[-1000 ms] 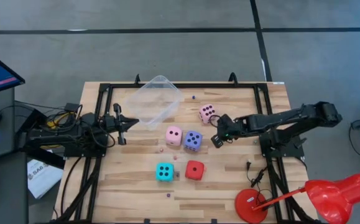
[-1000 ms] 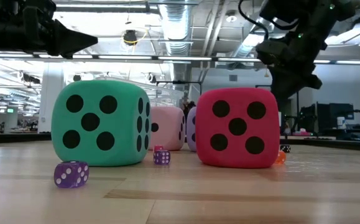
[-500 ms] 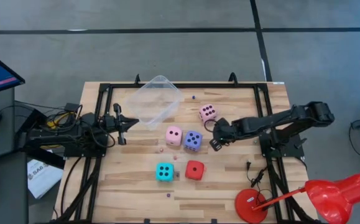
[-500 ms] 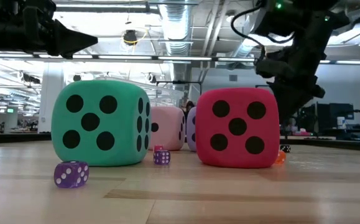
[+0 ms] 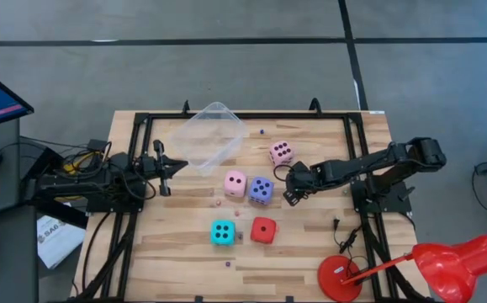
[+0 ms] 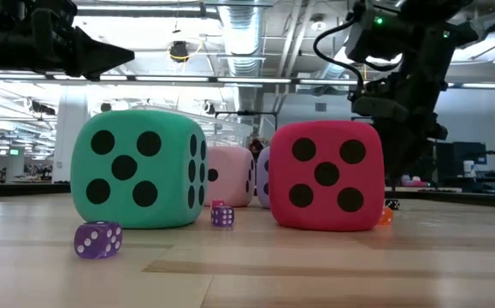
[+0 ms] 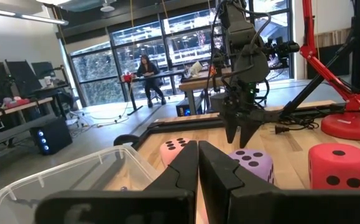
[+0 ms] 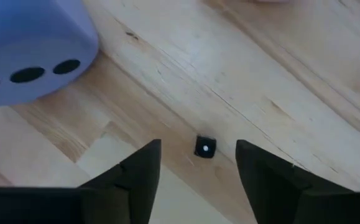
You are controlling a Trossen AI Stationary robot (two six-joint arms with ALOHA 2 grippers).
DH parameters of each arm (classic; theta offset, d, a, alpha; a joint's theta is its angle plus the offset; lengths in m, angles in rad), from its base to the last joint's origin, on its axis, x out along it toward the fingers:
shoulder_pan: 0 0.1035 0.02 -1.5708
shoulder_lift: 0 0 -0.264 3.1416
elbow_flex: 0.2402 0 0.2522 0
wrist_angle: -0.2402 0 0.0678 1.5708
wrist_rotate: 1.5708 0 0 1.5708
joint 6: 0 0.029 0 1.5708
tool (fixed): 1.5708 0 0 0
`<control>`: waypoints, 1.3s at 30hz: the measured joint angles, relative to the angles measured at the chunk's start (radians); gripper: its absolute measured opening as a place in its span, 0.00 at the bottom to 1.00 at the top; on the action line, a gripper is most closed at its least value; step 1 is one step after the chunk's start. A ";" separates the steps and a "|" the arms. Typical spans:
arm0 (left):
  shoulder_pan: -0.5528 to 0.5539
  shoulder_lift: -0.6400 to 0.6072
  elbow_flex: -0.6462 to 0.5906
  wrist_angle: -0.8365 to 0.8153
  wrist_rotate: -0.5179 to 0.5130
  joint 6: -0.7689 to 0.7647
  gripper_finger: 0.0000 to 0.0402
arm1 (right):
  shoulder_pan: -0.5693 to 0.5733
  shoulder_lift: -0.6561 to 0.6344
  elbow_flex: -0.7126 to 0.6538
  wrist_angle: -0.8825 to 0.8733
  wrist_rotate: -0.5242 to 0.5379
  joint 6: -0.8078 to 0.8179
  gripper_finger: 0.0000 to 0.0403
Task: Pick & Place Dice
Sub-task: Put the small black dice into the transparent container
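Note:
Five foam dice sit flat on the wooden table: a pink one (image 5: 281, 152) toward the far side, a second pink one (image 5: 235, 183), a violet-blue one (image 5: 262, 189), a cyan one (image 5: 222, 232) and a red one (image 5: 263, 230). My right gripper (image 5: 288, 196) points steeply down just right of the violet-blue die (image 8: 24, 50). Its fingers are open and stand above bare wood, on either side of a tiny black die (image 8: 204, 147), clear of it. My left gripper (image 5: 176, 167) waits shut near the table's left edge, beside the clear tub (image 5: 209, 136).
The clear tub (image 7: 61, 180) sits at the far left. A few tiny dice lie scattered on the wood, among them a purple one (image 6: 98, 239) near the front edge. A red lamp base (image 5: 338, 278) stands at the near right corner. Black frame rails run along the table's sides.
My right gripper has come down toward the table and shifted a little toward the left edge, closer to the violet-blue die. No die has moved.

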 joint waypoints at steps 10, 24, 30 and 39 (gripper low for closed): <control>0.000 0.001 0.000 -0.003 0.000 -0.026 0.01 | 0.000 0.022 -0.008 0.006 0.027 -0.014 0.48; 0.000 0.067 0.001 0.005 0.003 -0.026 0.01 | 0.000 0.162 -0.008 0.040 0.026 0.018 0.44; 0.000 0.067 0.001 0.021 0.003 -0.024 0.01 | 0.000 0.170 -0.008 0.049 0.025 0.019 0.39; 0.000 0.067 0.001 0.021 0.004 -0.023 0.01 | 0.000 0.157 -0.011 0.063 0.013 0.019 0.20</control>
